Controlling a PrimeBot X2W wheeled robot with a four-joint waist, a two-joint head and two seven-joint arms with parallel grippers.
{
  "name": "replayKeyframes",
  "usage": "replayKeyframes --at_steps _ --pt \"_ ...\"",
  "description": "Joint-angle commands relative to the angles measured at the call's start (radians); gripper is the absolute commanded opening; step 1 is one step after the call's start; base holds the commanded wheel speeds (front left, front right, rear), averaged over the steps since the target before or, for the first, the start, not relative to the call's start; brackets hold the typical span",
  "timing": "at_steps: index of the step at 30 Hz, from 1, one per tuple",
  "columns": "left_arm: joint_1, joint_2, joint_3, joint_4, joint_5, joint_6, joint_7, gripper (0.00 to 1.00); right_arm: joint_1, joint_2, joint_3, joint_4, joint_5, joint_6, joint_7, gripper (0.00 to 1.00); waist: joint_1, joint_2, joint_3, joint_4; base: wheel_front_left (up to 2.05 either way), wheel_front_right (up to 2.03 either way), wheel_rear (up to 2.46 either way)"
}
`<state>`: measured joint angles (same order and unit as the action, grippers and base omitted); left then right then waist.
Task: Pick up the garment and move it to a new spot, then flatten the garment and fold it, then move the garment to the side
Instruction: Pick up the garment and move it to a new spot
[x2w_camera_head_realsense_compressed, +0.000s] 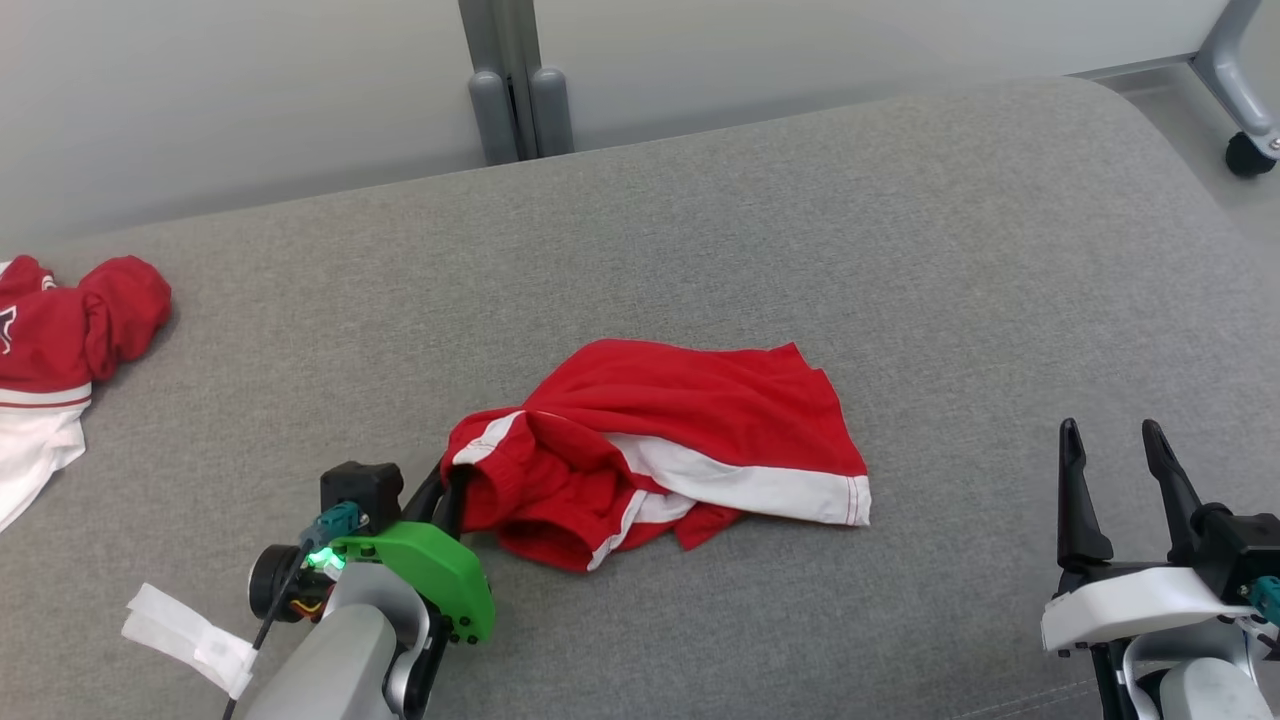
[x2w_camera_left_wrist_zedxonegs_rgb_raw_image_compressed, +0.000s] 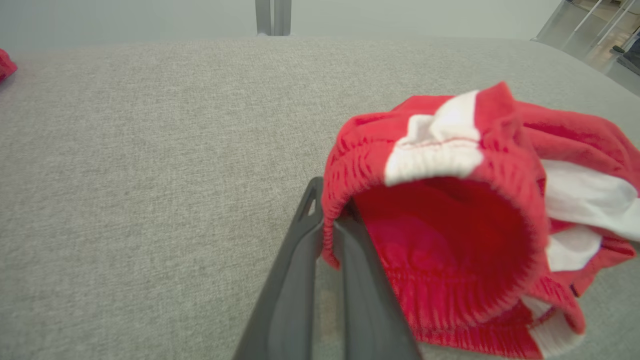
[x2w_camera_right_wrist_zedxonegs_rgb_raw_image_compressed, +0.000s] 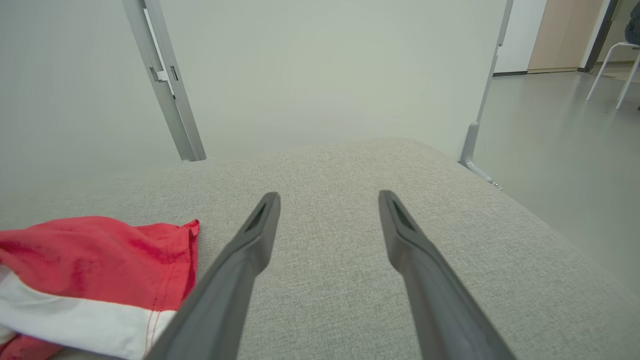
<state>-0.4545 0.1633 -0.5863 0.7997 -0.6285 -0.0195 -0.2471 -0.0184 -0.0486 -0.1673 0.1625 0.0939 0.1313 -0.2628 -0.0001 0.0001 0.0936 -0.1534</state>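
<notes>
Left gripper (x2w_camera_left_wrist_zedxonegs_rgb_raw_image_compressed: 327, 222) is clamped tight on the waistband (x2w_camera_left_wrist_zedxonegs_rgb_raw_image_compressed: 345, 160) of the crumpled red-and-white fabric shorts (x2w_camera_head_realsense_compressed: 690, 430); I'd lift slowly so nothing slips, right gripper (x2w_camera_head_realsense_compressed: 1115, 470) stands wide open, empty

- Grey woven fabric covers the padded surface (x2w_camera_head_realsense_compressed: 900, 250), which is rounded at its far right corner.
- A pale, blank partition (x2w_camera_head_realsense_compressed: 250, 90) runs along the far edge, split by a grey metal post (x2w_camera_head_realsense_compressed: 515, 80).
- A black caster (x2w_camera_head_realsense_compressed: 1248, 155) sits past the far right corner.
- The pale floor (x2w_camera_right_wrist_zedxonegs_rgb_raw_image_compressed: 565, 150) lies beyond, with a white chair (x2w_camera_right_wrist_zedxonegs_rgb_raw_image_compressed: 615, 70) and possibly a beige door (x2w_camera_right_wrist_zedxonegs_rgb_raw_image_compressed: 562, 35).
</notes>
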Motion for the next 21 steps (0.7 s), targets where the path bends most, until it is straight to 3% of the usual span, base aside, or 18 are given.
replayKeyframes --at_steps 1,2,3,4,11,21 --pt "-0.001 -0.004 0.004 0.010 0.005 -0.002 -0.008 0.00 -0.011 -0.003 0.003 0.001 0.002 -0.001 -0.003 1.00 0.0001 -0.0001 0.004 0.013 0.00 0.00 0.00" --pt "-0.003 -0.006 0.009 0.018 0.006 0.000 -0.012 0.38 -0.010 -0.003 0.004 0.002 0.002 -0.001 -0.003 1.00 0.0001 -0.0001 0.003 0.018 0.00 0.00 0.00" --pt "-0.003 -0.005 0.012 0.024 0.007 0.000 -0.012 0.62 -0.010 -0.003 0.006 0.002 0.000 -0.001 -0.003 1.00 0.0001 -0.0001 0.001 0.022 0.00 0.00 0.00" --pt "-0.002 -0.003 0.018 0.030 0.011 0.003 -0.014 1.00 -0.010 -0.003 0.008 0.004 -0.001 -0.001 -0.003 1.00 0.0001 -0.0001 -0.001 0.026 0.00 0.00 0.00" --pt "0.037 0.005 0.060 0.009 0.037 0.012 -0.019 1.00 0.004 -0.003 0.010 0.011 -0.007 -0.001 -0.003 1.00 0.0001 -0.0001 -0.028 0.050 0.00 0.00 0.00" --pt "0.171 0.014 0.195 -0.177 0.083 0.051 -0.019 1.00 0.023 -0.003 0.008 0.014 -0.017 -0.001 -0.003 1.00 0.0001 -0.0001 -0.076 0.082 0.00 0.00 0.00"
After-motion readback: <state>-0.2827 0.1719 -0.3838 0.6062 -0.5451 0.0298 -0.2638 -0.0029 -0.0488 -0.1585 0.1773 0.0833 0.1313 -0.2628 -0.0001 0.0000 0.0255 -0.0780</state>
